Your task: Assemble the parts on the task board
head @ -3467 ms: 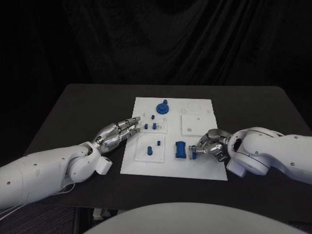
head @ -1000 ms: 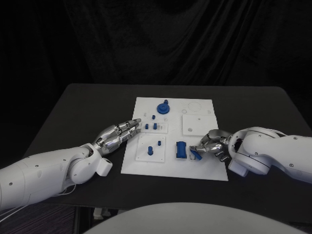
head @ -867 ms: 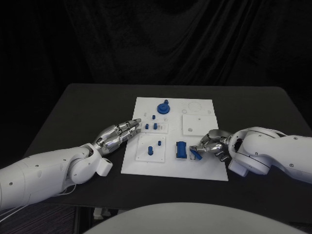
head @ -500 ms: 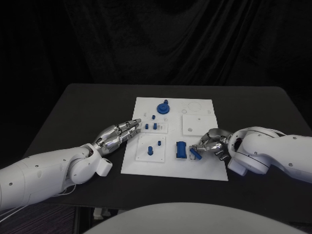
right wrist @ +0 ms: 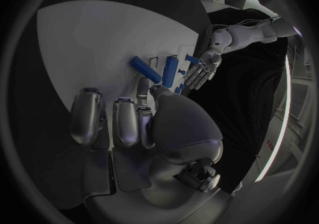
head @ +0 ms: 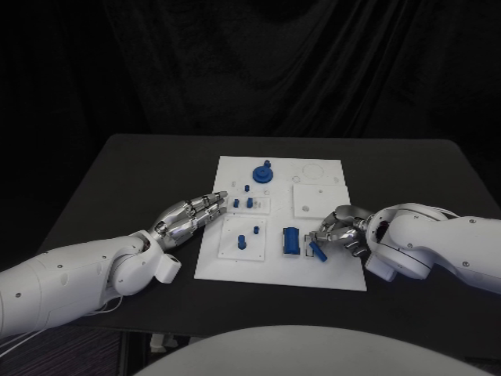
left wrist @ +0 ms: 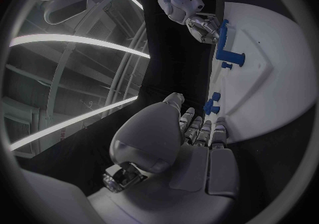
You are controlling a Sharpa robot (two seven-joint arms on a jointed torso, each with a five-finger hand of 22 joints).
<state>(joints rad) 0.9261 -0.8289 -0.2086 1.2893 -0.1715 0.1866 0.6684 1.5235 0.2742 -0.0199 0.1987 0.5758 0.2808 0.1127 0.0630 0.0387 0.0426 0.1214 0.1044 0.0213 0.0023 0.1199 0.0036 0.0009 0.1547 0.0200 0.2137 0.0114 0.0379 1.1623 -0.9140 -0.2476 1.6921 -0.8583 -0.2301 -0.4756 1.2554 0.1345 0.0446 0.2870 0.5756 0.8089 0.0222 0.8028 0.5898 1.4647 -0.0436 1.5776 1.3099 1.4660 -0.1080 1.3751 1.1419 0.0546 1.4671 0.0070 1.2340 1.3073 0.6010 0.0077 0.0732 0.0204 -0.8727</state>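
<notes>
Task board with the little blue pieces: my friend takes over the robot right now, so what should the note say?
Left hand: open, holding nothing, beside the left edge of the white task board.
Right hand: fingertips at the small blue bar, which is out of its slot; I can't tell if it grips it.
Standing on the board: tall blue block, round blue knob, small blue pegs.
Left to do: the bar probably still needs seating.

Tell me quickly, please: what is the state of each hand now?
Left hand: open, fingers stretched out flat at the white task board's edge, holding nothing.
Right hand: next to a small blue bar-shaped part; whether it grips it cannot be told.
</notes>
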